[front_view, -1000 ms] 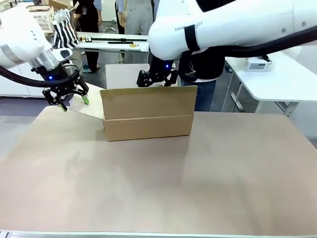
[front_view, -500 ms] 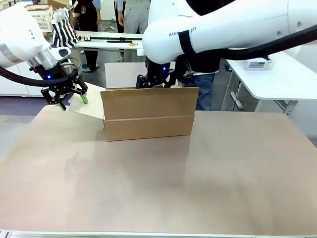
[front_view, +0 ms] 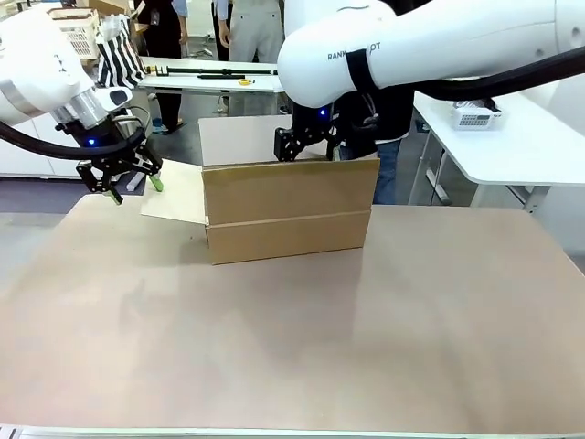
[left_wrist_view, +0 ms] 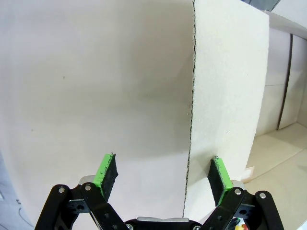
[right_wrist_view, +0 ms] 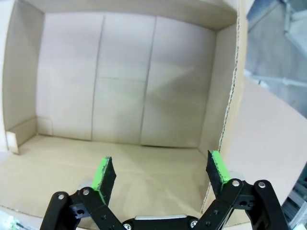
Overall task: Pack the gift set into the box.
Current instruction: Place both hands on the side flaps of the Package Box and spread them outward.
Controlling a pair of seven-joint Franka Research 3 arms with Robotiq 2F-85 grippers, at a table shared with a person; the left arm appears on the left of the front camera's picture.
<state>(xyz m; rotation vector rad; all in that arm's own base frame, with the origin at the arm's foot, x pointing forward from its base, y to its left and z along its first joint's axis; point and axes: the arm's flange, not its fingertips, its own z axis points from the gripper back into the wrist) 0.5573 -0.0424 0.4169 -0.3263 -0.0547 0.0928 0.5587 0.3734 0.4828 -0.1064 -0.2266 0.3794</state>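
A tan worktop takes up the near ground, with white tables and standing people behind it. At the worktop's 10 o'clock the left arm reaches in low, its wrist bent so that the left gripper points down and toward the box. Its fingers are spread wide and hold nothing. Its wrist view shows the edge of the splayed side flap running up between the green pads, apart from both. The box stands at about 12 o'clock on the worktop, long side to the robot and top open, and its floor looks bare in the right wrist view. The right arm arches over from 2 o'clock, and the right gripper hangs at the box's far rim, at its 12 o'clock, looking down into it. Those fingers are likewise wide apart and empty. The step in hand appears to be readying the box for packing. To do it well, the left fingers should likely close on the flap near its free edge, or press it outward, so the mouth is clear. The right arm should keep off the far wall, since a nudge could slide the light carton.
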